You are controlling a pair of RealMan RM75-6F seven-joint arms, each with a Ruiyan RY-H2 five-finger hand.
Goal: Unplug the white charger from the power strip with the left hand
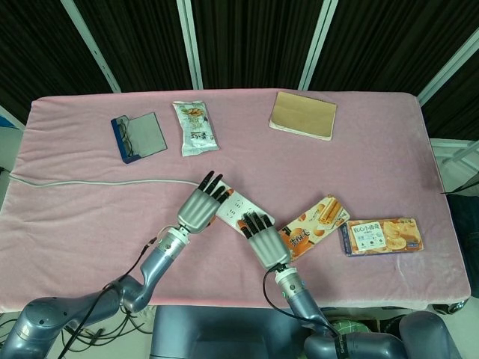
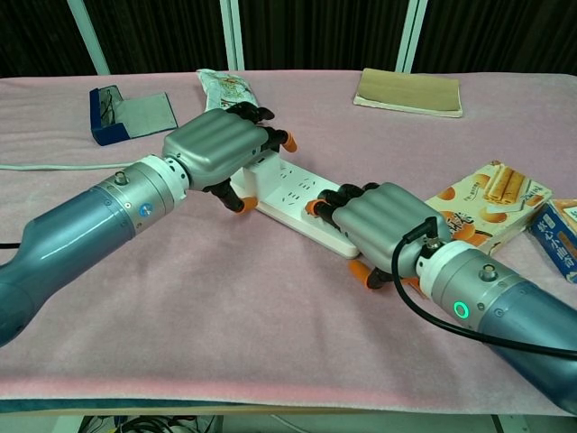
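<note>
Left hand (image 2: 216,149) curled over the power strip's (image 2: 297,194) far end, charger hidden so grip unclear, right hand (image 2: 379,219) pressing fingers flat on its near end

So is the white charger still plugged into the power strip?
Cannot tell. The left hand covers that end of the power strip, hiding any charger.

Legible Chinese text on the rightmost box.

Both hands, the left hand (image 2: 215,149) and the right hand (image 2: 379,216), wear brushed grey metal shells, fingertips capped in orange rubbery pads. Under their fingers, the power strip (image 2: 297,194) looks glossy white plastic, lying on matt, fuzzy pink cloth (image 2: 225,307)
</note>
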